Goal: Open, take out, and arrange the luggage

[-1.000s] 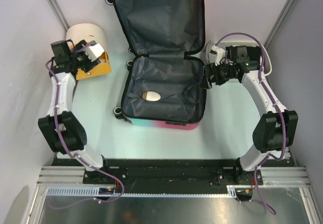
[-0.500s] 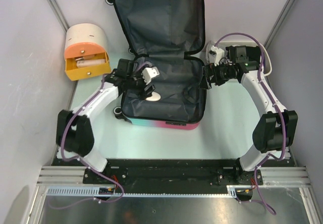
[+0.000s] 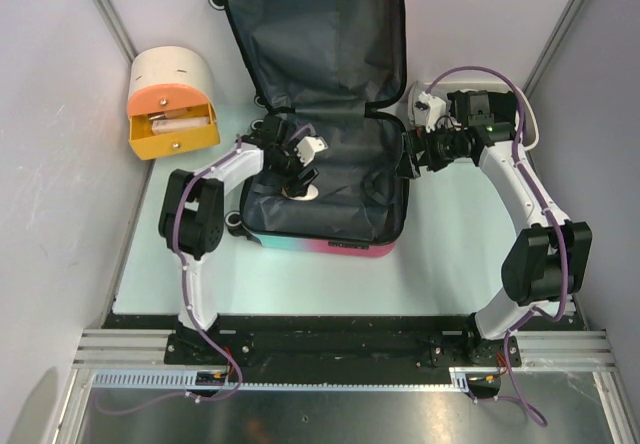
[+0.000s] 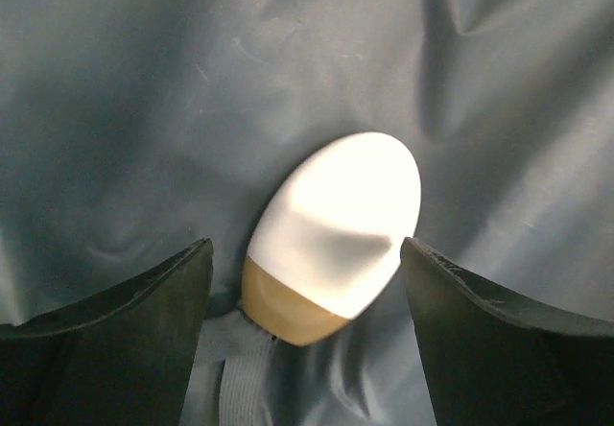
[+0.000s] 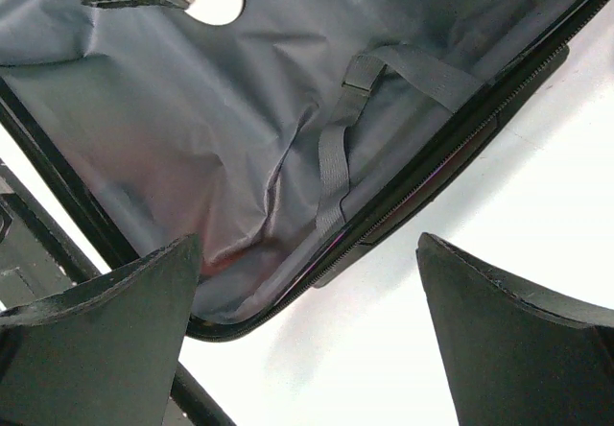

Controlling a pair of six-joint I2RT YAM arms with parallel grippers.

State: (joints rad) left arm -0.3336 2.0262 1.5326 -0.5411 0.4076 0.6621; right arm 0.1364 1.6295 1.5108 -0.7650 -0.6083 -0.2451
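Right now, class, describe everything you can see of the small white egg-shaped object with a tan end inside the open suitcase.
The small white egg-shaped object is smooth and glossy, tan at one end. It lies on its side on the dark grey fabric lining of the pink-teal suitcase, between the open left gripper's fingers.

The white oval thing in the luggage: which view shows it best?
Left wrist: the white oval thing fills the centre, tan end visible. Top external shows only a small part; right wrist cuts it at the top edge.
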